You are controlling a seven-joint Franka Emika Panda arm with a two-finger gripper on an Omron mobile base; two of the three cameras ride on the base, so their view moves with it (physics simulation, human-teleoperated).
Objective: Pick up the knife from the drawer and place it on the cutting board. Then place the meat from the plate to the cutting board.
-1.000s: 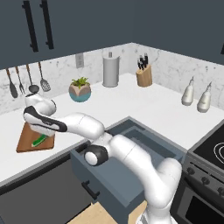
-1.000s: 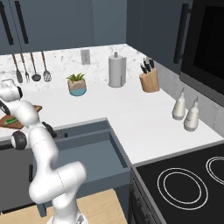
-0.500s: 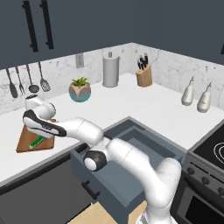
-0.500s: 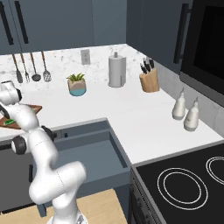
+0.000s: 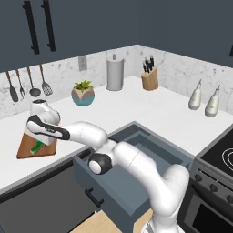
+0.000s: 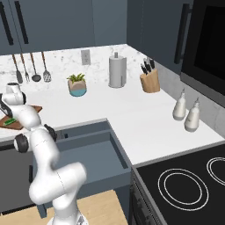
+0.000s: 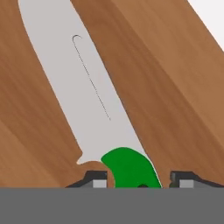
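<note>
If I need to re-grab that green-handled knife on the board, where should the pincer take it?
Take the green-handled knife by its green handle, coming straight down from above. It lies flat on the brown wooden cutting board, so only its narrow sides offer purchase; the handle is thicker than the flat silvery blade.

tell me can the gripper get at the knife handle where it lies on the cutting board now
Probably yes. In the hand view the gripper sits right over the knife, its fingertips either side of the green handle, with bare cutting board around and nothing between. Whether the fingers touch the handle can't be told.
</note>
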